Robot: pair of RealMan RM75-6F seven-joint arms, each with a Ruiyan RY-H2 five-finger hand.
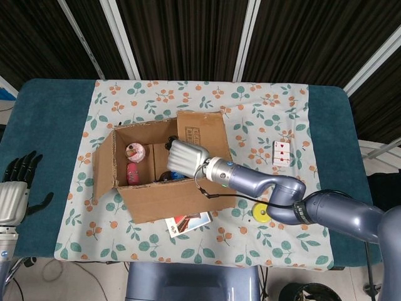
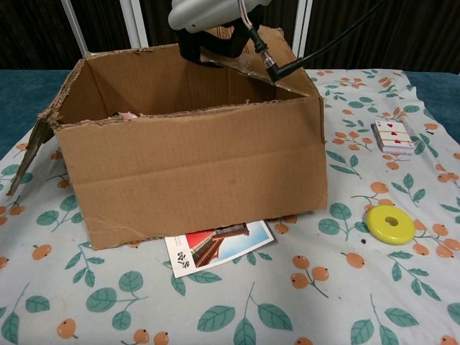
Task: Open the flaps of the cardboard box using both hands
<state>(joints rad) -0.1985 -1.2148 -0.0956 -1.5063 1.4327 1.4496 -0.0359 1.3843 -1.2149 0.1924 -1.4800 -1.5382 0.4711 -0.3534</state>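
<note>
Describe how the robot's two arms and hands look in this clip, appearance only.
The right arm is glossy blue-grey, with a silver wrist ring; a thin black cable trails from the silver-backed right hand. The left hand has black fingers on a silver-grey body.

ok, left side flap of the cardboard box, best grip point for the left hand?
Take the left flap by its free outer edge, coming from the box's left. It already hangs folded outward, so that edge is exposed. The left hand sits idle off that side.
</note>
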